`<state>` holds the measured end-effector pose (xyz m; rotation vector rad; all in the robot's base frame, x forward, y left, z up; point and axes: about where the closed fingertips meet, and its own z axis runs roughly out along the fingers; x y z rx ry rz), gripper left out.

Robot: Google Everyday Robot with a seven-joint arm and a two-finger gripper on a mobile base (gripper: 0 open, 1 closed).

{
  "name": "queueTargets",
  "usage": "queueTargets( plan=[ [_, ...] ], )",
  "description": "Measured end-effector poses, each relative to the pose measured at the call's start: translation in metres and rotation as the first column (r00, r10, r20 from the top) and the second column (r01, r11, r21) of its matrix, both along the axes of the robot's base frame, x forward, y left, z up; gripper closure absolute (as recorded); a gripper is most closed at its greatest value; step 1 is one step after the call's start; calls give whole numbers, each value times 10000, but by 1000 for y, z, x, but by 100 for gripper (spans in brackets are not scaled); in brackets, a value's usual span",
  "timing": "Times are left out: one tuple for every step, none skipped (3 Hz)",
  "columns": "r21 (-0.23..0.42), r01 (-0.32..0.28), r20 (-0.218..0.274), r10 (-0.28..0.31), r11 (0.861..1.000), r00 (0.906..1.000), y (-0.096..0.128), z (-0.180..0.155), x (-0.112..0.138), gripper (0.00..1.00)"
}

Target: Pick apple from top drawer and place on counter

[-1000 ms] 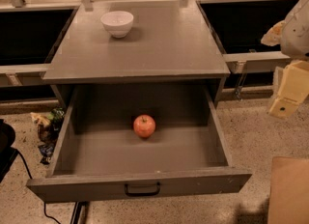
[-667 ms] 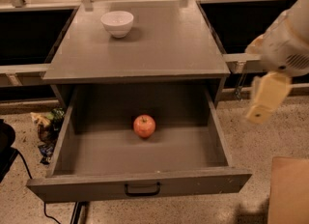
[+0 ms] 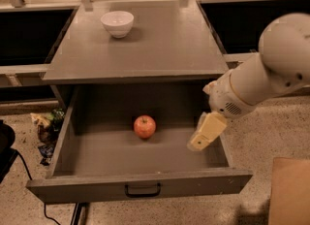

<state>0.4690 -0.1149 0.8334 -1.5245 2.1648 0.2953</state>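
Observation:
The apple, small and red-orange, lies on the floor of the open top drawer, near its middle. The drawer's flat front panel carries a small black pull handle. The grey counter forms the cabinet top above the drawer. My gripper hangs from the white arm over the drawer's right side, to the right of the apple and apart from it.
A white bowl stands on the counter at its back left. Dark recessed bays flank the cabinet. Small clutter and a black cable lie on the speckled floor to the left. A tan box corner sits at the lower right.
My arm has swung in from the right edge and moved left and down, so the gripper now hangs over the drawer's right side. The apple and bowl have not moved.

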Motion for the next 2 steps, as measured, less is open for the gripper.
queueTargets(
  plan=[
    [262,238,601,-254,9994,9979,6,5,17,0],
    [264,238,600,-254,9994,9979,6,5,17,0]
  ],
)
